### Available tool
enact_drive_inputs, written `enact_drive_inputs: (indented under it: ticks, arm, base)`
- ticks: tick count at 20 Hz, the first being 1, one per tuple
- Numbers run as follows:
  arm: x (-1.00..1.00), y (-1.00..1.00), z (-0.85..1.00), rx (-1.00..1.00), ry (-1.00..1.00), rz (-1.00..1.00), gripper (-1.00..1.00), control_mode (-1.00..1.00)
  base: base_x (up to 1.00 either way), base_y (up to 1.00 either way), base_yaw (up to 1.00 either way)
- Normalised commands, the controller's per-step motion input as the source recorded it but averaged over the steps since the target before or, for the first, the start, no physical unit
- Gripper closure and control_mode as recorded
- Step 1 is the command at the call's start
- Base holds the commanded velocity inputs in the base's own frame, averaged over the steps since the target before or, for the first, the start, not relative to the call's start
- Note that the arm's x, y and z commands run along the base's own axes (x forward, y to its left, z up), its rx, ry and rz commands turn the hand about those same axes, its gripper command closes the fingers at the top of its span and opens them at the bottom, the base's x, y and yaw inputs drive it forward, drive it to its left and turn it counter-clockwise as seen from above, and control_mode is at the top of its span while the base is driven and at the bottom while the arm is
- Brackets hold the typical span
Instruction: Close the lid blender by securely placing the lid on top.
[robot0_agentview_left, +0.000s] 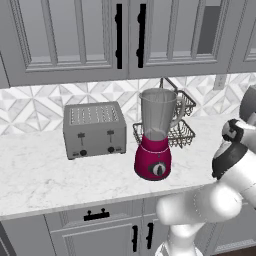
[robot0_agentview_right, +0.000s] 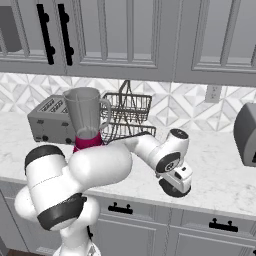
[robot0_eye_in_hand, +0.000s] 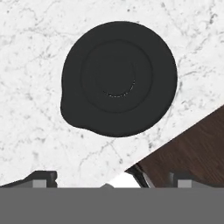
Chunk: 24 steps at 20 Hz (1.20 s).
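The blender (robot0_agentview_left: 156, 135) stands on the marble counter, a clear greyish jar with an open mouth on a magenta base with a black dial; it also rises behind my arm (robot0_agentview_right: 86, 117). The lid (robot0_eye_in_hand: 119, 78), a dark round cap with a small spout lip, lies flat on the counter close to the front edge, to the right of the blender. My gripper (robot0_eye_in_hand: 113, 178) hangs off to one side of the lid, towards the counter's front edge, open, with its fingertips (robot0_eye_in_hand: 41, 177) wide apart and nothing between them. From the right base camera, the hand (robot0_agentview_right: 179, 184) sits low near the dark lid (robot0_agentview_right: 170, 191).
A silver toaster (robot0_agentview_left: 94, 130) stands left of the blender. A wire basket (robot0_agentview_left: 175, 127) sits behind it against the tiled wall. A grey appliance (robot0_agentview_right: 247, 132) stands at the far right. The counter's front edge (robot0_eye_in_hand: 175, 135) runs just beside the lid, with dark floor below.
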Motion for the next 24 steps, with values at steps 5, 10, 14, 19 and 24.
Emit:
enact_drive_inputs:
  ticks: [5, 10, 14, 19, 24]
  arm:
    - [0.27, 0.0, -0.16, 0.01, 0.0, 0.08, -1.0, -1.0]
    - [0.21, -0.12, 0.0, 0.01, 0.0, 0.04, -1.0, -1.0]
    - [0.2, -0.19, -0.01, 0.01, 0.01, 0.02, -1.0, -1.0]
    - [0.23, -0.1, -0.14, 0.0, 0.02, 0.02, -1.0, -1.0]
    - [0.1, -0.01, -0.35, 0.0, 0.01, 0.01, -1.0, -1.0]
  base:
    - [0.0, 0.0, 0.0]
    - [0.0, 0.0, 0.0]
    - [0.0, 0.0, 0.0]
    - [0.0, 0.0, 0.0]
    - [0.0, 0.0, 0.0]
